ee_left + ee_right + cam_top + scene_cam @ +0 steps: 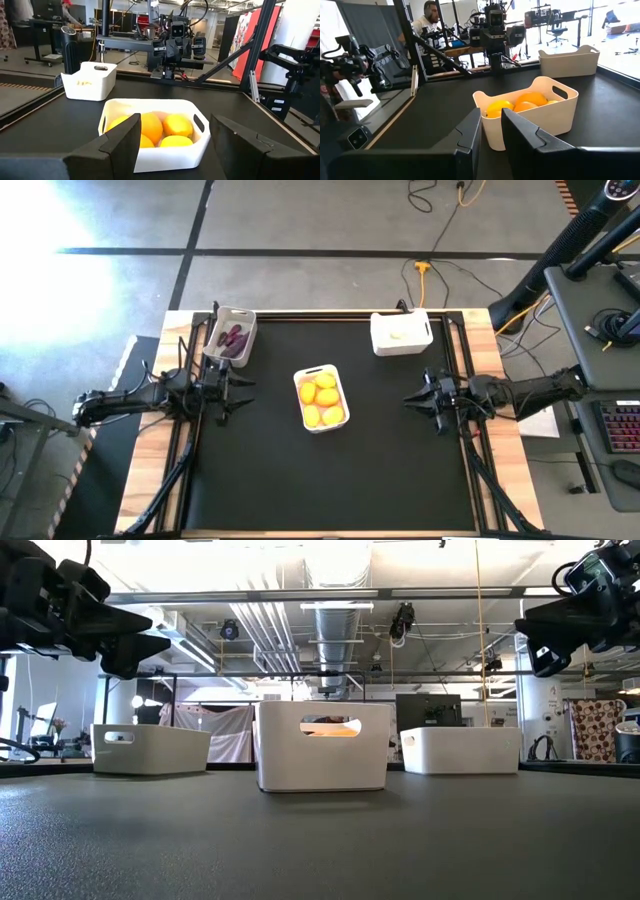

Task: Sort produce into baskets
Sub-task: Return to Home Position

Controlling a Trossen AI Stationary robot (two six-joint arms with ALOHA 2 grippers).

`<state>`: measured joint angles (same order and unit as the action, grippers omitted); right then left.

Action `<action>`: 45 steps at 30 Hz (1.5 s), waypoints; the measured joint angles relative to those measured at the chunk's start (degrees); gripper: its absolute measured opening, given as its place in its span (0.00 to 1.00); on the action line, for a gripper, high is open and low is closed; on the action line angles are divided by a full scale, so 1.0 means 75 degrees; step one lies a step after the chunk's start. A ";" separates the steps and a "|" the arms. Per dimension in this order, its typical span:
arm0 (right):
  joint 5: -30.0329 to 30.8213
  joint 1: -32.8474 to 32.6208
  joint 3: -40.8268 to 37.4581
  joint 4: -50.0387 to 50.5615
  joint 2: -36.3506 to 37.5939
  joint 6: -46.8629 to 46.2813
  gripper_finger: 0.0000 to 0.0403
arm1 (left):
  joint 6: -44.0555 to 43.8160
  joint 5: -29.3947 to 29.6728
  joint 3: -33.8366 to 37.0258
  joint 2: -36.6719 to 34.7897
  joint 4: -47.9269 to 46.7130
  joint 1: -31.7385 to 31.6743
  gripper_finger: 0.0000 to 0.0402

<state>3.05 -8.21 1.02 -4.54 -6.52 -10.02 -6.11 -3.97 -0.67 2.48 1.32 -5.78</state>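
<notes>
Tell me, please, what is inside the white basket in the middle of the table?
The middle white basket holds yellow and orange round fruits, about five from above. Anything beneath them is covered and cannot be seen.

back white basket [401, 333]: contents too small | grey basket [150, 755]: purple items inside

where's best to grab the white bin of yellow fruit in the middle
Take the white rectangular plastic bin by a short end wall above its handle slot, coming down from above: the rim is thin and bare, and the yellow round fruits lie lower inside.
</notes>
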 joint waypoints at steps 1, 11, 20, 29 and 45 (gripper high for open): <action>-0.0001 -0.0002 0.0000 0.0000 0.0000 -0.0003 0.17 | -0.0001 0.0000 0.0000 0.0006 0.0000 0.0000 0.54; -0.0003 -0.0002 0.0014 0.0000 0.0000 -0.0001 0.17 | -0.1871 -0.0004 -0.0016 0.0009 0.0018 0.0009 0.54; 0.0000 -0.0002 0.0017 0.0000 0.0000 -0.0003 0.17 | -0.3069 -0.0003 -0.0084 0.0014 0.0067 0.0009 0.54; 0.0000 0.0000 0.0023 0.0000 0.0000 -0.0003 0.17 | -0.3060 0.0000 -0.0090 0.0023 0.0080 0.0009 0.54; -0.5211 0.0412 0.0404 0.0669 0.0186 0.5537 0.17 | -0.3056 0.0041 -0.0105 0.0143 0.0112 0.0009 0.54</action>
<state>-36.04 -5.12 4.05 0.48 -5.13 31.50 -29.03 -3.66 -1.45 3.56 2.16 -5.72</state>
